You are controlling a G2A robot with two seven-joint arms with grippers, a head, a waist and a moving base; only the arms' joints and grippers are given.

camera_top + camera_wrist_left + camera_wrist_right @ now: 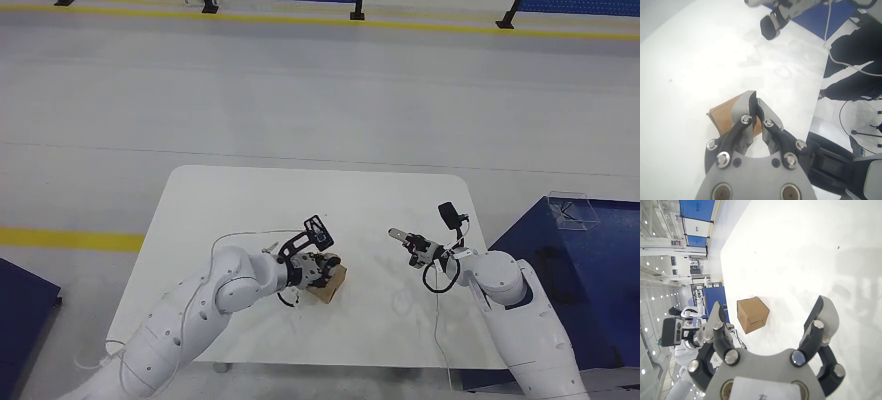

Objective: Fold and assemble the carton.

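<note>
1. Left jaws are sitting pinched to a narrow slit, pads almost meeting, holding nothing.
2. Carton (721,117) is standing on the worktop (300,200) just under and past the left jaws' tips, which are partly covering it; cannot tell whether they are touching.
3. Carton is showing as a brown, closed-up cube, with a folded flap side facing the right jaws.
4. Right jaws are gaping wide and empty, hanging over the worktop, with the carton well ahead of them and apart.
5. Carton is lying between the two sets of jaws, tight by the left jaws and far from the right jaws.
6. Yellow floor stripe (300,22) is running far beyond both jaws, past the worktop's far edge.
</note>
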